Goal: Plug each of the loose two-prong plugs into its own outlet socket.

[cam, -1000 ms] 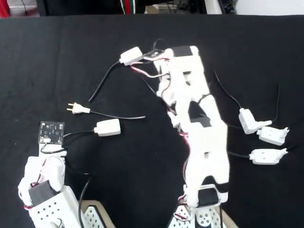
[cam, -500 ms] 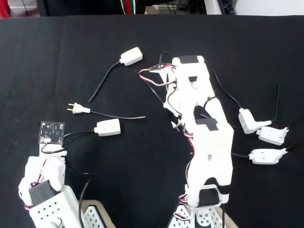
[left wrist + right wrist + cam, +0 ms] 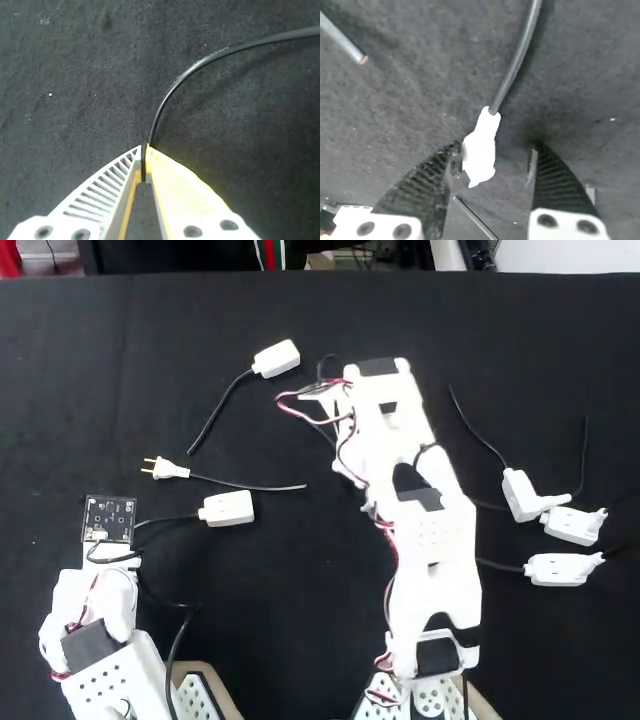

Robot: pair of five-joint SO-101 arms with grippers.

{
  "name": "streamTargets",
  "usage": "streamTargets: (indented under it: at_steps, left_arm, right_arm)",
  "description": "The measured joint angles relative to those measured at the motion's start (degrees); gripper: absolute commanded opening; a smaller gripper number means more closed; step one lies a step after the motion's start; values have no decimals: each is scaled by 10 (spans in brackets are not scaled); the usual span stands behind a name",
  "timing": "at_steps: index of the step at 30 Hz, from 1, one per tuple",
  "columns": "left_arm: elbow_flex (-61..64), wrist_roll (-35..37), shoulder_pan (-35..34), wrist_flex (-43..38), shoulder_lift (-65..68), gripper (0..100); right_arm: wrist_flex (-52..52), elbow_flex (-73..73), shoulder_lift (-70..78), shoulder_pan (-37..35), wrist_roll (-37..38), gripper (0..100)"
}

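Observation:
My right gripper point(image 3: 495, 150) is open just above the black cloth. A small white plug point(image 3: 479, 152) with a black cable point(image 3: 517, 60) lies between its fingers, close to one of them. From above, the right arm point(image 3: 420, 530) stretches up the middle of the table and covers that spot. A loose two-prong plug point(image 3: 165, 470) lies to its left, with white outlet sockets at the far side point(image 3: 276, 358) and nearer point(image 3: 227, 508). My left gripper point(image 3: 145, 150) is shut on a thin black cable point(image 3: 170, 95). The left arm point(image 3: 90, 635) is at the near left corner.
Three more white plug and socket pieces point(image 3: 560, 568) with black cables lie at the right. A small square board point(image 3: 108, 519) sits on the left arm. A bare cable end with a copper tip point(image 3: 360, 59) lies near the right gripper. Open cloth lies at the far left.
The right arm drew back a little from the far white outlet socket, then swung slightly left. The left arm and the loose pieces stayed put.

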Motion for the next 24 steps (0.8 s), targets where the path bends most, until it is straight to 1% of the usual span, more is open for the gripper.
streamTargets:
  at_steps: [2, 3, 7, 10, 12, 18, 20, 24]
  left_arm:
    - [0, 0, 0, 0, 0, 30]
    - [0, 0, 0, 0, 0, 30]
    - [0, 0, 0, 0, 0, 30]
    - [0, 0, 0, 0, 0, 30]
    - [0, 0, 0, 0, 0, 30]
    - [0, 0, 0, 0, 0, 30]
    - [0, 0, 0, 0, 0, 30]
    - [0, 0, 0, 0, 0, 30]
  right_arm:
    - [-2, 0, 0, -1, -11, 56]
    - [-4, 0, 0, -1, -15, 50]
    - [-4, 0, 3, -2, -18, 46]
    - [-4, 0, 3, -2, -34, 11]
    - [-4, 0, 4, -7, -47, 13]
    - [-2, 6, 5, -41, -88, 12]
    - [0, 7, 5, -52, -91, 31]
    - [11, 7, 5, -55, -91, 151]
